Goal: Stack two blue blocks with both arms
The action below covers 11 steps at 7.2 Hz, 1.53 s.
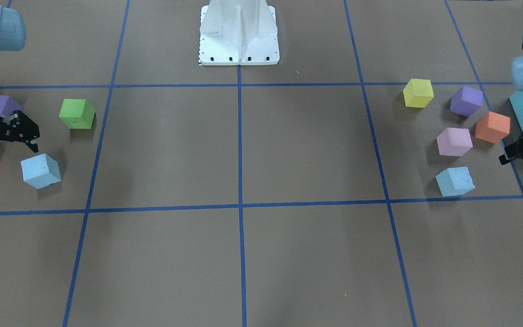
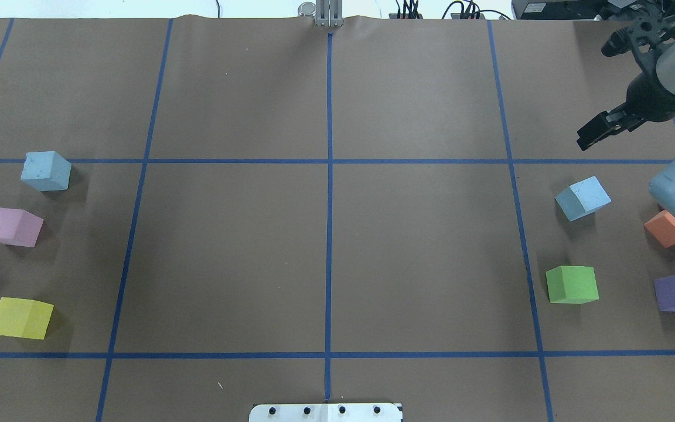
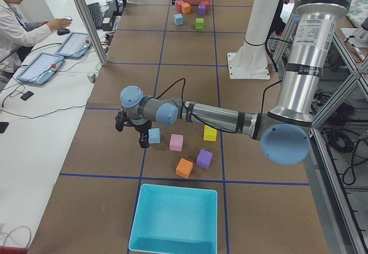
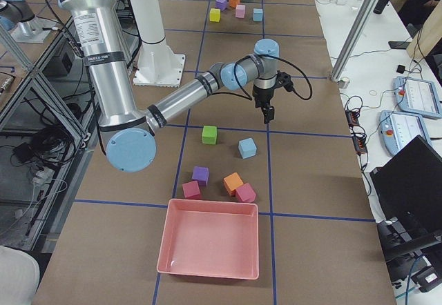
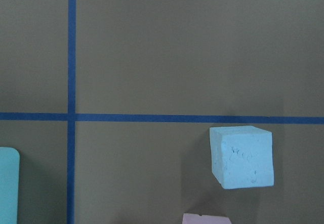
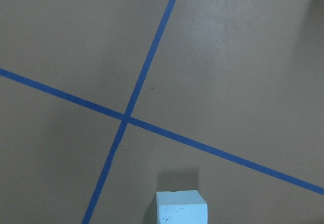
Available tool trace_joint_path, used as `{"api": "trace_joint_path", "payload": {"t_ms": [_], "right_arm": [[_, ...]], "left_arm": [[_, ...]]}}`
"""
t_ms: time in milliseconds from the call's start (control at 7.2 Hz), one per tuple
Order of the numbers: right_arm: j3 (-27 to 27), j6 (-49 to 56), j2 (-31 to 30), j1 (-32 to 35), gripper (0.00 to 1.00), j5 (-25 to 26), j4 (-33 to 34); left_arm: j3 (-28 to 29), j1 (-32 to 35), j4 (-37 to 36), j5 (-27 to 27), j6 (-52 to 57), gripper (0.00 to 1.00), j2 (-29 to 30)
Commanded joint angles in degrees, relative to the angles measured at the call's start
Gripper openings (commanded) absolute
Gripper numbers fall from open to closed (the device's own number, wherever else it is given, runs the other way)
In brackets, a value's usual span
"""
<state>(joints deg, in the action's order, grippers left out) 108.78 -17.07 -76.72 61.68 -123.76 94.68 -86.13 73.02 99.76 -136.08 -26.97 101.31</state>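
First cube (image 2: 46, 170) at the left end of the table (image 2: 232, 264), second cube (image 2: 582, 198) at the right end, well apart.

We are seeing two pale sky-blue foam cubes (image 2: 46, 170) lying well apart on the brown, blue-taped desk (image 2: 232, 252), among other coloured cubes (image 2: 572, 285).

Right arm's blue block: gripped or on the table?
On the table. The blue block sits on the paper; the right gripper hangs apart from it, across the tape line.

Even overhead light — soft short shadows, sharp focus
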Motion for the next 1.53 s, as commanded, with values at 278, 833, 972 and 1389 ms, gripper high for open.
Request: {"api": "trace_joint_path", "payload": {"t_ms": [278,833,972,1389], "right_arm": [[-1.38,-0.51,-1.50,-1.12,1.00,-0.26,-0.89],[-4.78,-5.31,-3.68,-4.45,1.00,0.09,-9.44],[-8.99,-9.69,-4.65,-6.21,1.00,0.44,-19.61],[-11.58,-9.91,-7.03,-6.57,1.00,0.80,-25.51]], "left_arm": [[4.12,-7.98,6.94,3.90,-13.45,0.99,4.33],[4.83,-8.42,7.03,3.90,-13.46,0.99,4.42],[4.91,-8.42,7.29,3.90,-13.46,0.99,4.33],[4.83,-8.42,7.30,3.90,-13.46,0.99,4.33]]}}
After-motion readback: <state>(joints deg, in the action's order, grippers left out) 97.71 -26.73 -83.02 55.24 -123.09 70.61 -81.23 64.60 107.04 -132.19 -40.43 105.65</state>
